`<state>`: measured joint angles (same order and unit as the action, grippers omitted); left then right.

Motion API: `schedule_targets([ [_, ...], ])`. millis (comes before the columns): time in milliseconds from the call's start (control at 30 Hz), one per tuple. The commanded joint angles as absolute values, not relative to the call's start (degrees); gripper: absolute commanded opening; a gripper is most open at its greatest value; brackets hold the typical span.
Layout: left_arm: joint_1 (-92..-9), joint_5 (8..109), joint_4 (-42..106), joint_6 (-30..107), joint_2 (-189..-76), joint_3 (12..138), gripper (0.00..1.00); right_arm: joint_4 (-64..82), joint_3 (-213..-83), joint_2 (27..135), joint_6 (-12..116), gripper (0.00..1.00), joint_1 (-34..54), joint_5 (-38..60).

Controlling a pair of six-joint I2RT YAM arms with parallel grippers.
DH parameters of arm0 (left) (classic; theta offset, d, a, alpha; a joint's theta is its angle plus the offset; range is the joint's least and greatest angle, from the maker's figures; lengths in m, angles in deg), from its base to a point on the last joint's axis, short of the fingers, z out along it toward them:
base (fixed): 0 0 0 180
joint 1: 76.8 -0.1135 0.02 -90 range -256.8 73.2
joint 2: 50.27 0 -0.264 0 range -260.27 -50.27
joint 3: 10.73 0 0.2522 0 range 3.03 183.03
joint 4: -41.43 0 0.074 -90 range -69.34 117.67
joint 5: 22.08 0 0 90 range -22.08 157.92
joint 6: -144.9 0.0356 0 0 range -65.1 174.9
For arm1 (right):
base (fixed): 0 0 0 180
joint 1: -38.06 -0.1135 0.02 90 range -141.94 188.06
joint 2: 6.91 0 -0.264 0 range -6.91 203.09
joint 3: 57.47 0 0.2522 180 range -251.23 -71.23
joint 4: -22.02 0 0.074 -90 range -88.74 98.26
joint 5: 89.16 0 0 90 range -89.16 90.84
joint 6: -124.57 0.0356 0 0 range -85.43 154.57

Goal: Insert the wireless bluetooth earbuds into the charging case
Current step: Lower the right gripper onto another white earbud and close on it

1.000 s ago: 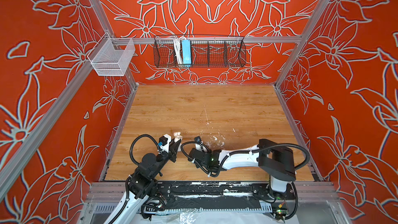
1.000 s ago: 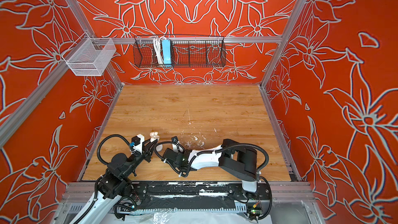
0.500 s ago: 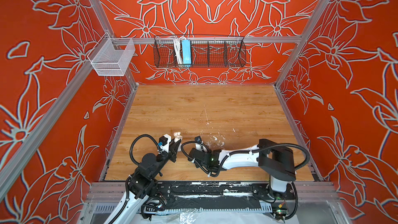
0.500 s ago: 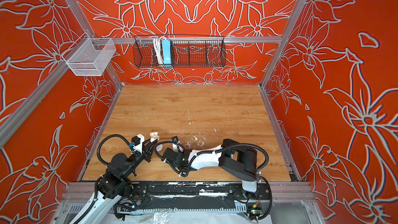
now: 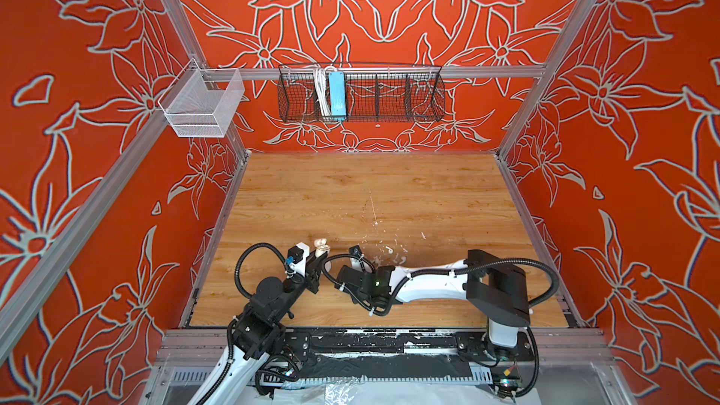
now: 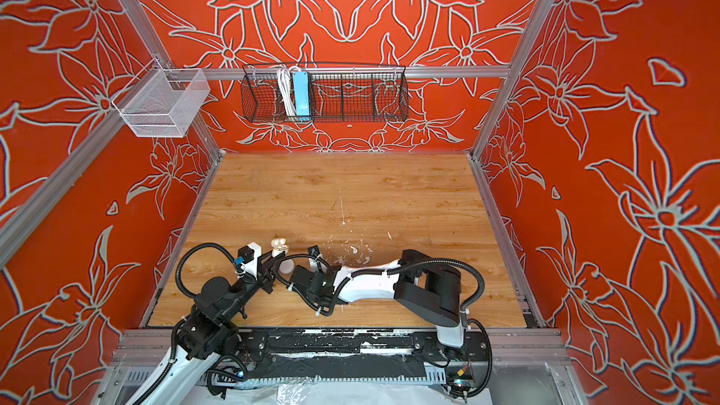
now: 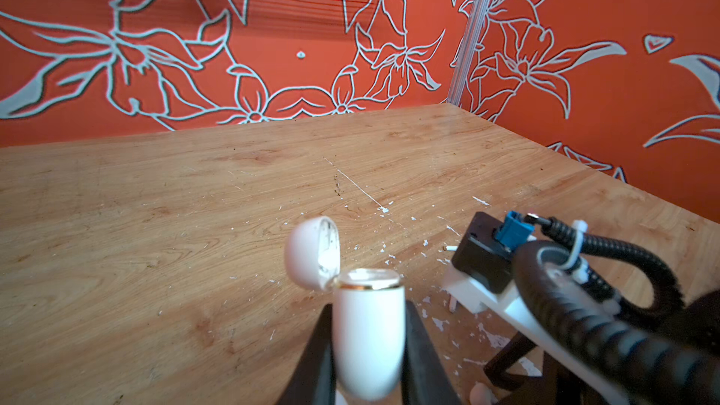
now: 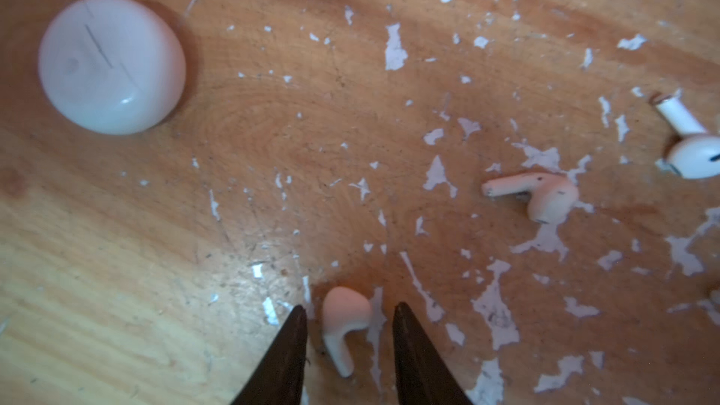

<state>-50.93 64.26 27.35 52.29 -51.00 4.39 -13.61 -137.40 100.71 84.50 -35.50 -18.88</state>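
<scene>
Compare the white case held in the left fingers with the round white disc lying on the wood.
The white plastic charging case is clamped upright between the fingers of the left gripper; the round white plastic disc lies on the wooden table. The case's lid stands open above a gold rim; the disc shows no opening. The case is elongated, the disc domed. Both are glossy white.

The walls (image 5: 97, 150) are orange-red with pale flower outlines. The counter (image 5: 350, 196) is wood-grained, flecked white. The earbuds (image 8: 537, 196) are white.
</scene>
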Motion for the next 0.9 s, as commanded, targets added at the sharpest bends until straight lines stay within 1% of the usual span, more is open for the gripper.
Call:
schedule_targets([
  [0,-51.2,66.0,28.2,51.3,-50.3,4.1,0.0,-19.4,-140.3,101.8,86.8,0.39,-35.3,-17.6],
  [100,-51.6,70.9,28.0,48.7,-50.3,4.3,0.0,-19.9,-140.9,102.3,87.0,0.39,-34.8,-17.5],
  [167,-52.8,71.9,27.9,47.2,-50.3,4.5,0.0,-20.1,-141.6,103.2,86.9,0.39,-34.4,-17.1],
  [333,-56.0,68.9,27.7,45.8,-50.3,4.6,0.0,-23.5,-144.5,105.6,87.3,0.39,-34.2,-17.6],
  [467,-56.7,68.1,27.7,45.5,-50.3,4.6,0.0,-24.3,-144.9,106.5,87.7,0.39,-34.2,-18.4],
  [867,-56.8,67.3,27.7,45.8,-50.3,4.6,0.0,-25.5,-144.8,106.4,88.2,0.27,-34.1,-19.7],
])
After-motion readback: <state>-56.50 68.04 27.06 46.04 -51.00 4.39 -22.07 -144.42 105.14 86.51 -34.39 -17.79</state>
